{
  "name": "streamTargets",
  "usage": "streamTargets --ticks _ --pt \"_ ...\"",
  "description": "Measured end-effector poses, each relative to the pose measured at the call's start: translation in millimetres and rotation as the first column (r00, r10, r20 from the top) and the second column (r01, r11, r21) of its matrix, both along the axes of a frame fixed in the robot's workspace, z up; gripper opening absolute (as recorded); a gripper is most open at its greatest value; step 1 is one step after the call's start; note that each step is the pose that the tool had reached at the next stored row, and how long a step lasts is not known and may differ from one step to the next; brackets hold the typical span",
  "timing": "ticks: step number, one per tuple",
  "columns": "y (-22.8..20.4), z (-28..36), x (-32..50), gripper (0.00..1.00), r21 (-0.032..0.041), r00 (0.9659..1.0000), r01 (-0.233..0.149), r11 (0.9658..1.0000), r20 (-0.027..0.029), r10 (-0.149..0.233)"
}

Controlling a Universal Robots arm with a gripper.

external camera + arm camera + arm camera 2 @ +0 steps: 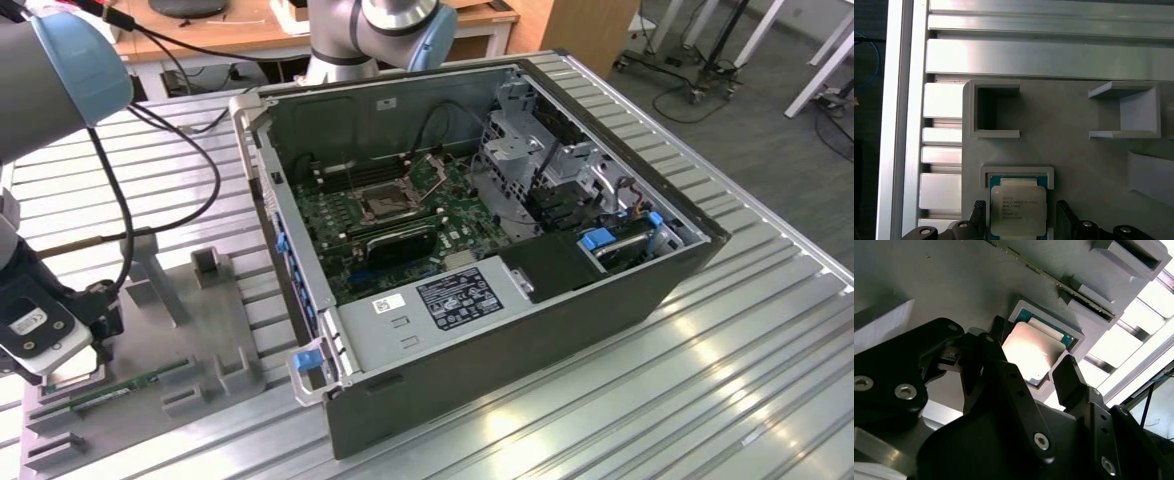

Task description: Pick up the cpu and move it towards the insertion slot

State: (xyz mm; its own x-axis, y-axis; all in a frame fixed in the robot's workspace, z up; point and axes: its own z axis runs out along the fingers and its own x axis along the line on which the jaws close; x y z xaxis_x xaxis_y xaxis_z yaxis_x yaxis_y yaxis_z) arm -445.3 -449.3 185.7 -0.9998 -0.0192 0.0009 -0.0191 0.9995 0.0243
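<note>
the black two-fingered gripper [1021, 219] is shown open in both wrist views, with its fingers [979, 216] lowered on either side of the cpu [1017, 207], a small flat square chip with a silvery-white metal top and a thin green edge. the chip is flanked but not clamped. it lies flat in a shallow, pale-rimmed recess of a grey plastic fixture plate [1064, 145]. just beyond that recess, two box-shaped pockets [996, 112] are moulded into the same plate.

in the exterior view, the plate is seen on the ribbed aluminium tabletop [641, 400] at the exterior view's left, with the arm's wrist held low over it. a long thin green memory stick [120, 390] lies on the plate just beside the gripper.

just beside the plate, to its right in the exterior view, an open dark computer case [441, 390] stands on the tabletop. a grey metal box with a label [441, 305] is fitted in its near corner. behind it a green motherboard [461, 195] is exposed, and on it the insertion slot [380, 203], a square socket with a dark centre and a silvery metal frame, is seen.
</note>
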Motion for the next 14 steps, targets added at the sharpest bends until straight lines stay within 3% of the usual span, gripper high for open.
streamTargets --ticks 8,10,11,14 --pt "0.0 -0.1 0.0 0.66 0.0000 1.0000 0.000 1.0000 0.0001 0.000" --pt "0.0 -0.2 0.0 0.65 0.0001 1.0000 0.000 1.0000 0.0001 0.000" --pt "0.0 -0.2 0.0 0.58 0.0001 1.0000 0.000 1.0000 0.0001 0.000" --pt "0.1 -0.2 0.0 0.58 0.0001 1.0000 0.000 1.0000 0.0001 0.000"
